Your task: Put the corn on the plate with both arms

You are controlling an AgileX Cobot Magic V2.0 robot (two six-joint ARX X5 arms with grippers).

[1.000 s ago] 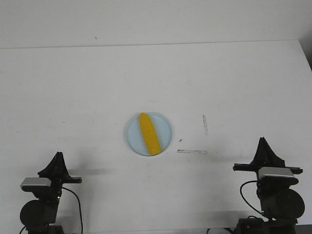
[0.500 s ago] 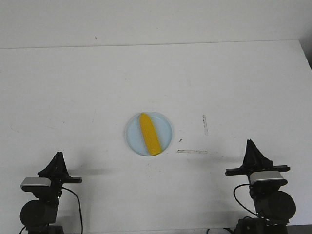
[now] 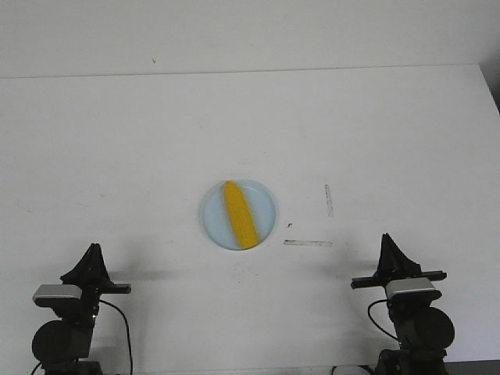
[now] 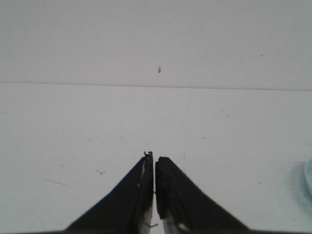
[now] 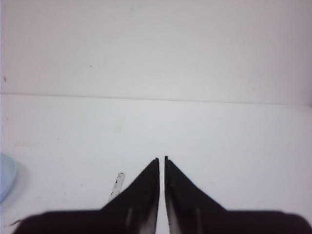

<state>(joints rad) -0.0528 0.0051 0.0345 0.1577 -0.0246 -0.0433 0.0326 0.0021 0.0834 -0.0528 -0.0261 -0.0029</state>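
Note:
The yellow corn (image 3: 241, 215) lies lengthwise in the pale blue plate (image 3: 266, 205) at the table's middle, its pointed end toward the back. My left gripper (image 3: 93, 251) is shut and empty at the front left, far from the plate; in the left wrist view (image 4: 154, 158) its jaws are pressed together. My right gripper (image 3: 387, 238) is shut and empty at the front right; in the right wrist view (image 5: 162, 159) its jaws stand nearly together. A sliver of the plate shows in the left wrist view (image 4: 309, 176) and in the right wrist view (image 5: 6, 176).
Two short strips of clear tape lie on the white table right of the plate, one (image 3: 308, 243) crosswise and one (image 3: 329, 200) lengthwise; one also shows in the right wrist view (image 5: 117, 183). The table's back edge (image 3: 250, 72) meets a white wall.
My right arm has drawn left and toward the front edge, its gripper still shut. The left arm, corn and plate have not moved.

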